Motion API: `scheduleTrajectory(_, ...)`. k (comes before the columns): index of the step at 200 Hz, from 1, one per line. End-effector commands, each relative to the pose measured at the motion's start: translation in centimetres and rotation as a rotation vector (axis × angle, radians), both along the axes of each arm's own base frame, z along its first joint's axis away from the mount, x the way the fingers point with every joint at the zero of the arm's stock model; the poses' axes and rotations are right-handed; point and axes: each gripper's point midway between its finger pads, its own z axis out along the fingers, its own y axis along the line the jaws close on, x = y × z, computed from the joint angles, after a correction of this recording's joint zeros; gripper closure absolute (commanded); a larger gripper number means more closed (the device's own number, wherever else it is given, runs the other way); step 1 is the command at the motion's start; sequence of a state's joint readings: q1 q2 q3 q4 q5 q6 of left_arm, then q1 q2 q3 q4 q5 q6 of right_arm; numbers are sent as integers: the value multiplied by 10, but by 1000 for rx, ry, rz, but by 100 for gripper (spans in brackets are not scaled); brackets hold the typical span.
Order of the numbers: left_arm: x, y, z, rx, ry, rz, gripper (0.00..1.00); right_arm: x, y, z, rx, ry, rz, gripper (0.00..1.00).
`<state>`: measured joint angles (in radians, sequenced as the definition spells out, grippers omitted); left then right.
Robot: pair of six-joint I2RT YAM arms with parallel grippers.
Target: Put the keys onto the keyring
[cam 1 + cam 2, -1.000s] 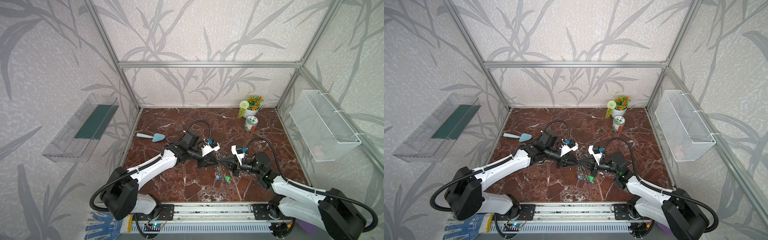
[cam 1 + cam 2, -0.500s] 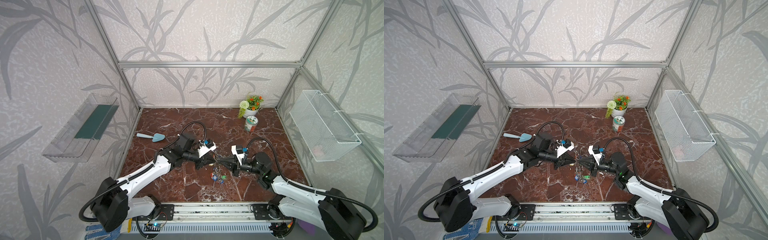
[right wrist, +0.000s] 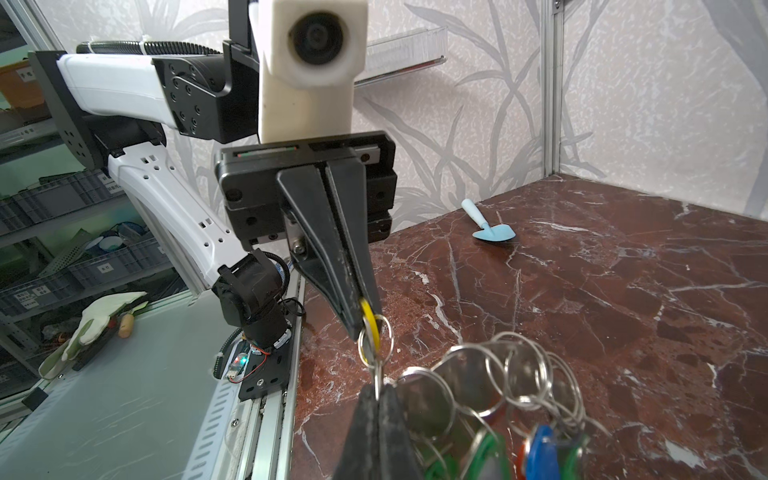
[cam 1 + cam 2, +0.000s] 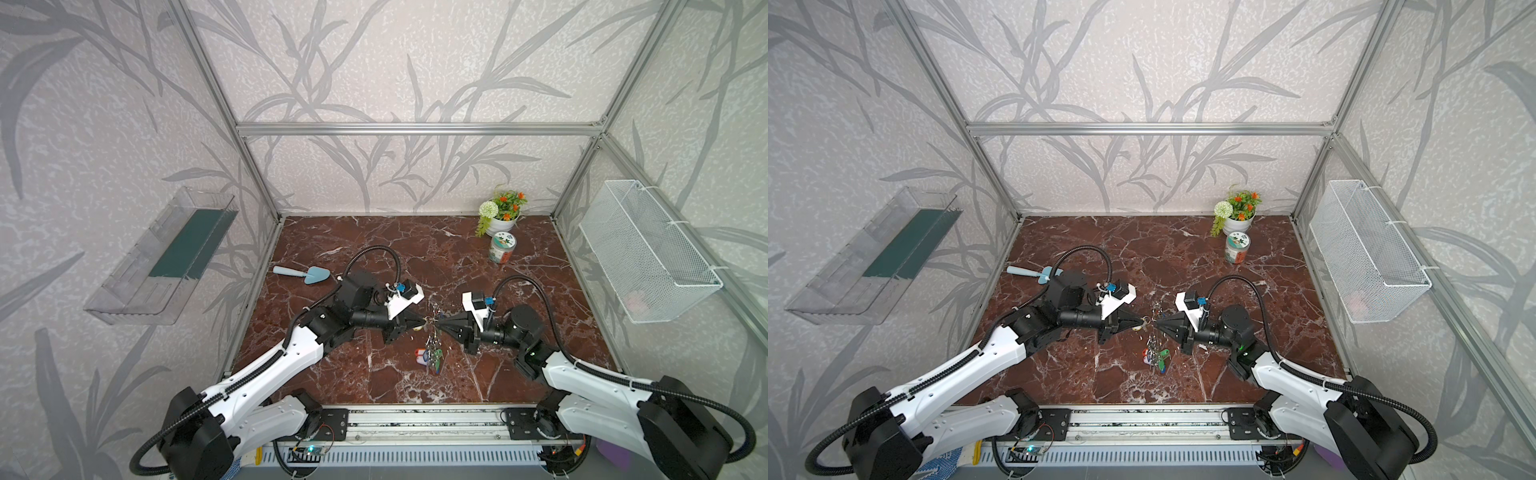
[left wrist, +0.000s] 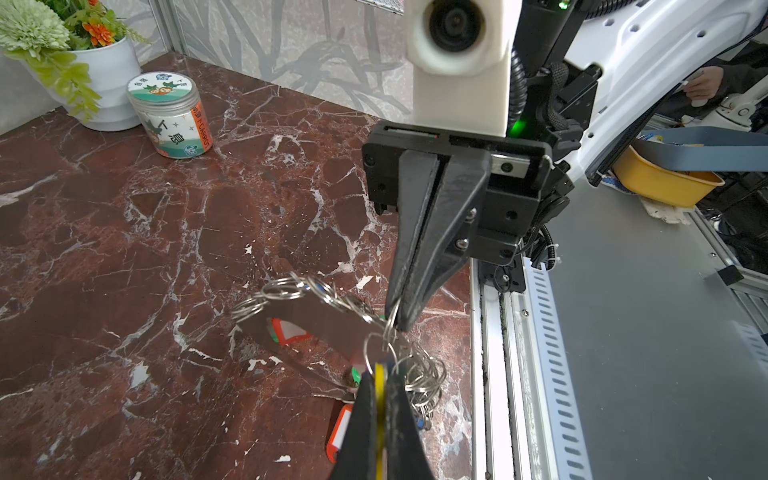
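My left gripper is shut on the yellow tag of the keys; the tag's small split ring sticks out past its tips. My right gripper faces it tip to tip and is shut on the thin wire of the keyring. The split ring overlaps that wire; I cannot tell whether it is threaded on. The keyring's bunch of coloured-tag keys hangs below the two grippers above the marble floor. The metal keys on the yellow tag are hidden.
A blue toy trowel lies at the back left. A jar and a flower pot stand at the back right. A wire basket hangs on the right wall, a clear shelf on the left wall.
My left gripper has closed on the yellow tag, and its arm has drawn back from the right gripper. The right arm has stayed put and the hanging bunch has shifted left.
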<state>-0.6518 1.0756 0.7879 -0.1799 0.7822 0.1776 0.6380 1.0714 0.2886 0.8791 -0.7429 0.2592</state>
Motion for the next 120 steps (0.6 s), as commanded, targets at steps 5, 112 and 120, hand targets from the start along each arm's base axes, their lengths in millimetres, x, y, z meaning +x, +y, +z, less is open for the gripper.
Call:
scheduleTrajectory(5, -1, -4, 17, -32, -12, -13, 100, -3, 0, 23, 52, -74, 17, 100)
scheduleTrajectory(112, -3, -22, 4, 42, 5, -53, 100, -2, 1, 20, 47, -68, 16, 100)
scheduleTrajectory(120, -3, -20, 4, 45, 2, -47, 100, -2, 1, 20, 48, -69, 16, 100)
